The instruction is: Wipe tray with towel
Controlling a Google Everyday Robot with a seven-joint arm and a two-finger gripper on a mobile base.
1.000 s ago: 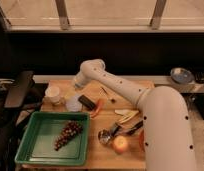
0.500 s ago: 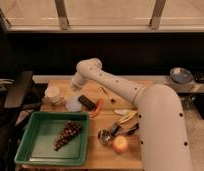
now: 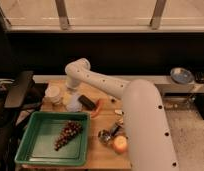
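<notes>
The green tray (image 3: 41, 144) sits at the front left of the wooden table, with a bunch of dark grapes (image 3: 68, 134) lying in it. The pale bluish-grey towel (image 3: 75, 103) lies rumpled on the table just behind the tray's far right corner. My white arm reaches from the lower right up to a bend at the back. From there it comes down to the gripper (image 3: 70, 92), which is right above the towel's far edge, between the towel and a white cup (image 3: 53, 93).
A dark flat block (image 3: 87, 101) and an orange carrot (image 3: 98, 108) lie right of the towel. A metal scoop (image 3: 107, 134) and an orange fruit (image 3: 120, 144) sit right of the tray. A blue bowl (image 3: 181, 75) stands on the far right ledge. A dark chair (image 3: 17, 90) is at left.
The arm's bend and the gripper have shifted left, toward the towel and the cup. The tray, grapes and towel have not moved.
</notes>
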